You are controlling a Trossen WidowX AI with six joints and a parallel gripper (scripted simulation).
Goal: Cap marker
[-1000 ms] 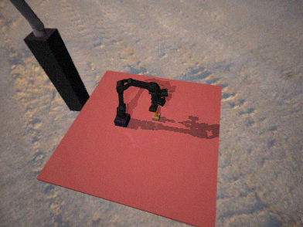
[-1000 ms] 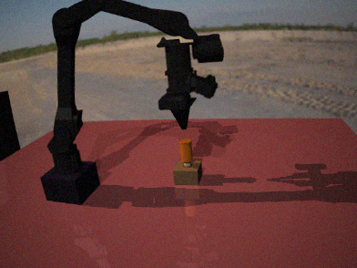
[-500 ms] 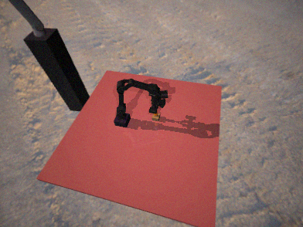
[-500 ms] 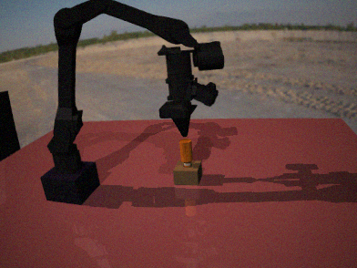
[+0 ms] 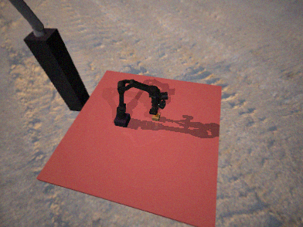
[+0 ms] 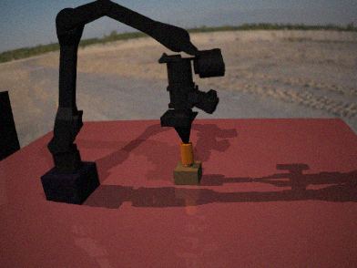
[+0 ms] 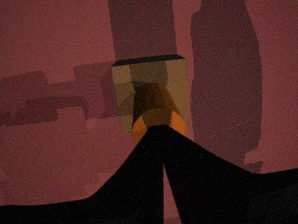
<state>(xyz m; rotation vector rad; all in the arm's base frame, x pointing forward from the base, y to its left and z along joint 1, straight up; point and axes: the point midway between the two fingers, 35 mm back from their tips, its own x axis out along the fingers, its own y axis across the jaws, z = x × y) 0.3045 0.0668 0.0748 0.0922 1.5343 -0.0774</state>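
The orange cap stands upright over the marker at the holder block. The tan holder block sits on the red table top. The marker's body is hidden by the cap; a thin pale rim shows between cap and block in the exterior view. My gripper is shut with nothing between its fingers. Its closed tips are right at the top of the cap and seem to touch it.
The arm's dark base stands on the table to the left of the block. A tall dark post stands beyond the table's left edge. Shadows of the arm fall across the table.
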